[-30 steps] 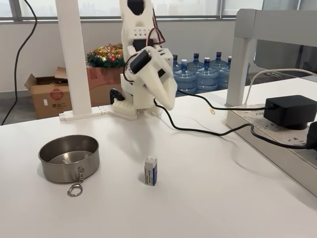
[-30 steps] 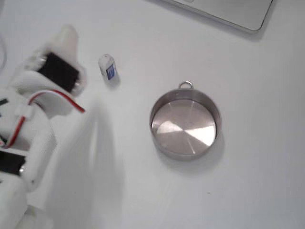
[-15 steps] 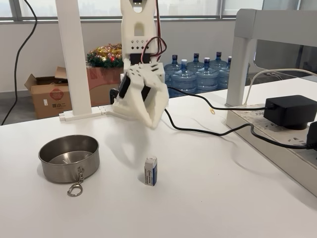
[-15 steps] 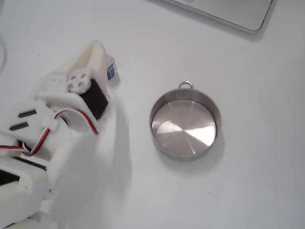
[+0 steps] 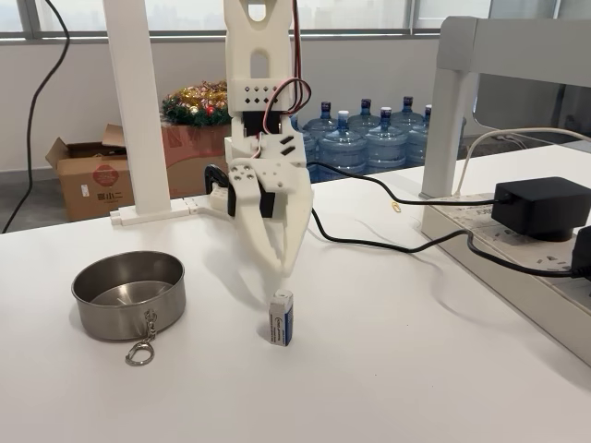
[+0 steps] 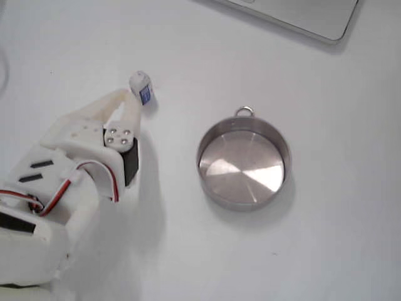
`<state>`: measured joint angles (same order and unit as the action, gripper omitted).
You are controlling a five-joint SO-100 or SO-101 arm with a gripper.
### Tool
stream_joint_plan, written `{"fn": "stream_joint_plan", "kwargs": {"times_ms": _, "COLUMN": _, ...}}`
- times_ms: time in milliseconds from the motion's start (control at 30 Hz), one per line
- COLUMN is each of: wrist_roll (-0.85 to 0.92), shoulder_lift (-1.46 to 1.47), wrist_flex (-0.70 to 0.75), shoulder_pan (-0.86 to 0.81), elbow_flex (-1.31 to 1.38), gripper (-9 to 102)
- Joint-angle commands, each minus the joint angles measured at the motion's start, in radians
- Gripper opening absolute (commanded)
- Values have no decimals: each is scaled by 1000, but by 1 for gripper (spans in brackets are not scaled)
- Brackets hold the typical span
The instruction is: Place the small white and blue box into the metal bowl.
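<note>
Bright, even daylight from windows behind the white 3D-printed arm (image 5: pixel 263 138). Soft shadow beneath it. Top-down pic slightly blurry, w/ glare patch inside round stainless-steel bowl (image 6: pixel 243 164).

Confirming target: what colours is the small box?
White with a blue side, clearest on the small box in a fixed view.

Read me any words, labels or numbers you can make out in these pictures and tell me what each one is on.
No text here can be read with certainty.
Small white and blue box: lines of small print on its white face, too small to read.
Cardboard box on the floor: a round red mark and dark print on a pale label, too blurred to read.
Water bottles: no legible label.
Metal bowl, black power adapter, white arm: no visible text.
</note>
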<state>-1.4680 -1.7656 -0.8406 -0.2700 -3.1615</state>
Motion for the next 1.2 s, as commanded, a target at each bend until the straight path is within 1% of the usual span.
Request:
{"fn": "stream_joint_plan", "kwargs": {"times_ms": 0, "wrist_roll": -9, "shoulder_lift": -12, "wrist_flex": -18, "shoulder_pan": 5, "elbow_flex": -48, "gripper": 10}}
{"fn": "stream_joint_plan", "kwargs": {"times_ms": 200, "wrist_roll": -118, "shoulder_lift": -8, "wrist_flex": -18, "shoulder_pan": 52, "elbow_flex": -28, "gripper": 19}}
{"fn": "stream_joint_plan", "kwargs": {"times_ms": 367, "wrist_roll": -133, "shoulder_lift": 23, "wrist_flex": -8, "shoulder_pan": 95, "elbow_flex": 35, "gripper": 22}}
{"fn": "stream_joint_plan", "kwargs": {"times_ms": 700, "wrist_roll": -133, "shoulder_lift": 173, "wrist_flex": -20, "shoulder_pan": 86, "elbow_flex": 152, "gripper": 23}}
{"fn": "stream_joint_plan", "kwargs": {"times_ms": 967, "wrist_roll": -133, "shoulder_lift": 239, "wrist_flex": -20, "shoulder_pan": 83, "elbow_flex": 233, "gripper": 23}}
{"fn": "stream_joint_plan", "kwargs": {"times_ms": 1167, "wrist_roll": -133, "shoulder_lift": 262, "wrist_flex": -20, "shoulder_pan": 44, "elbow_flex": 278, "gripper": 23}}
